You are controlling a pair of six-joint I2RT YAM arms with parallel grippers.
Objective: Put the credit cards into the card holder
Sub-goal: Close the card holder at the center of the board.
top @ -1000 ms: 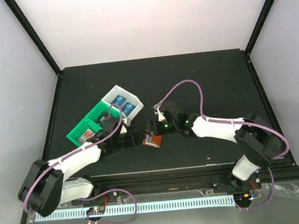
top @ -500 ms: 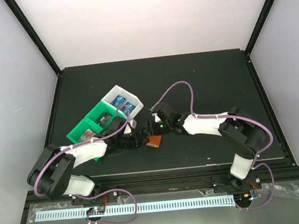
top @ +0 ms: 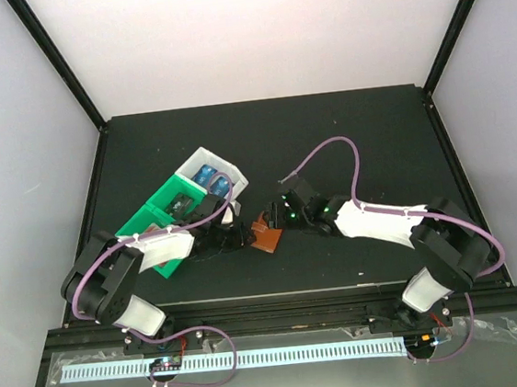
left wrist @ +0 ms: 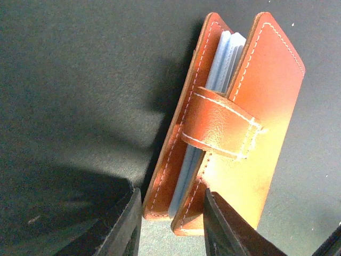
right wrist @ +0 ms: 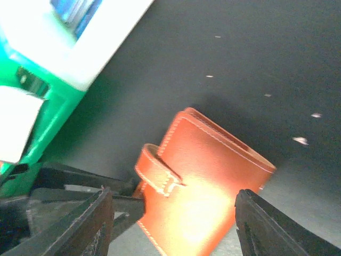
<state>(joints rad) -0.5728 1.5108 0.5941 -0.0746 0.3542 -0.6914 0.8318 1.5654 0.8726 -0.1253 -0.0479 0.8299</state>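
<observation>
Card holder | left gripper now narrowed around its end

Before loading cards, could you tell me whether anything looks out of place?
The brown leather card holder is closed: its tab crosses the slightly gaping covers, with clear pockets showing between. Nothing else stands out.

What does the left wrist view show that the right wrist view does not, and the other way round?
Only the left wrist view: the pale clear pockets between the covers of the card holder.

Only the right wrist view: the green-and-white tray, with blue cards in its white compartment, and the right gripper, its fingers wide apart.

Both: the brown card holder on the black table, its snap tab across the front cover, and the left gripper at one end of it. Whether it pinches the holder I cannot tell.
</observation>
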